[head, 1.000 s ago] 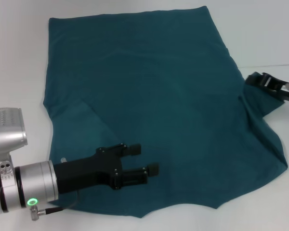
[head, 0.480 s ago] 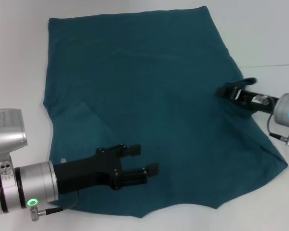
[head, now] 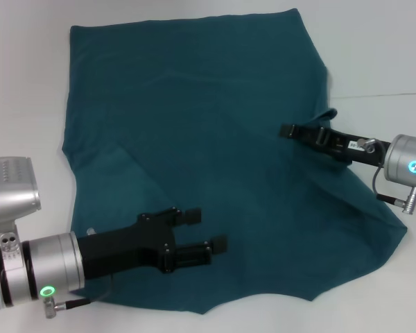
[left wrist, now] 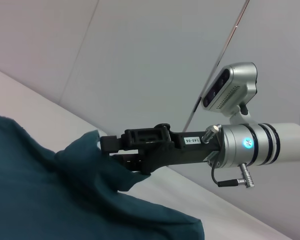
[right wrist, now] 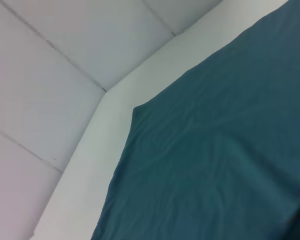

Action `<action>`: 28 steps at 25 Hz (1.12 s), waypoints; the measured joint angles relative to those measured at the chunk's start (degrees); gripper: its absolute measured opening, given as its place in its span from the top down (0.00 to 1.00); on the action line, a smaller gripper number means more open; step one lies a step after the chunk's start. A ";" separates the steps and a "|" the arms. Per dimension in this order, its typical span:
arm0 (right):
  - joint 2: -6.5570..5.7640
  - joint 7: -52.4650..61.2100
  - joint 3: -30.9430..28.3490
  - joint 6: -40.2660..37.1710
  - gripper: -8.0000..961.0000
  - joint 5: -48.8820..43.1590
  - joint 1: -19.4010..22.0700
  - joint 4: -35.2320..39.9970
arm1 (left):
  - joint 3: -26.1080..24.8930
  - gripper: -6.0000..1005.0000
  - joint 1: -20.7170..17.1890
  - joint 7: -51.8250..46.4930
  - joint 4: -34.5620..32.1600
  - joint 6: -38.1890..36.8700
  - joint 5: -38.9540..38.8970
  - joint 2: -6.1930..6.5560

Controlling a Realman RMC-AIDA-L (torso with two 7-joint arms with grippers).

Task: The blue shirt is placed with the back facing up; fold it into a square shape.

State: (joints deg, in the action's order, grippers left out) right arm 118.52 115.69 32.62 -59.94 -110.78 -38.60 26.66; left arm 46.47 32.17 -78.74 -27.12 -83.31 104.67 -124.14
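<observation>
Dark teal-blue soft knit short-sleeved shirt lies spread on the white table, plain side up, filling most of the head view. Far hem runs straight along the far edge; near edge comes to a shallow notch. The sleeve on the robot's left is folded in over the body, showing as a diagonal crease. On the robot's right side the cloth is lifted and drawn inward over the body, with slack folds fanning down toward the near right corner.

Right gripper: black, slim, reaching in from the right over the shirt's right half. Fingers opening, letting go of the raised edge of the shirt; the left wrist view shows this same gripper with a bunched flap of the shirt draped from its tips, raised above the table.

Left gripper: black, low over the shirt's near left part, fingers spread apart, holding nothing.

Right wrist view: only the flat shirt, its far corner and the pale table edge
</observation>
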 joint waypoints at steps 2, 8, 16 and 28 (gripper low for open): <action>-0.08 0.01 -0.33 0.41 0.39 1.01 0.58 0.01 | -0.03 0.13 0.00 0.00 0.09 0.00 0.00 -0.04; -0.55 -0.04 -0.13 0.61 0.30 3.41 2.24 0.38 | -0.13 0.13 -0.04 -0.04 0.14 0.00 0.00 -0.05; -2.04 0.10 0.70 0.55 0.29 2.98 2.88 0.54 | -0.01 0.13 0.28 -0.30 0.14 -0.01 0.00 -0.05; -6.83 3.22 0.67 -6.99 0.25 -0.63 8.37 3.09 | -0.50 0.13 0.26 -1.18 0.14 0.11 -0.04 -0.05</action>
State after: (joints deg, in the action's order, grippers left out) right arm 111.68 118.91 33.29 -66.93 -111.41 -30.23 29.75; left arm 45.97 32.43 -79.92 -26.98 -83.20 104.63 -124.19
